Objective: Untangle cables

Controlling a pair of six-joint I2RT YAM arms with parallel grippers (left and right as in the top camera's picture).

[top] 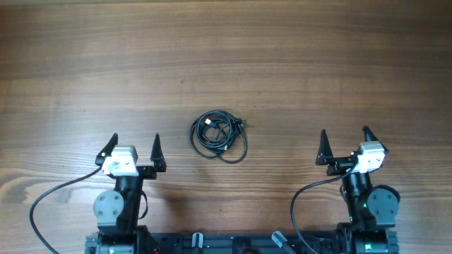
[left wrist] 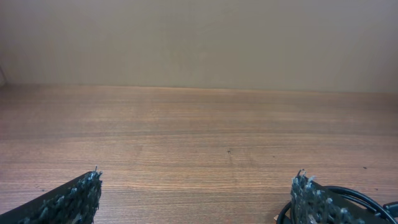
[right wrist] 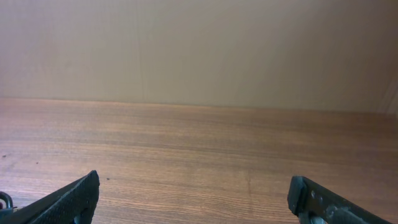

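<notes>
My left hand (top: 135, 138) is spread fully wide, holding and touching nothing. My right hand (top: 345, 132) is the same. The cables (top: 219, 136) lie in one small looped tangle on the counter (top: 226, 56), between my hands and slightly ahead. The dark loop in my left wrist view is probably that tangle.

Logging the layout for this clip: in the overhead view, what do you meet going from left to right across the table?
left hand, open → cables in one small tangle → right hand, open
</notes>
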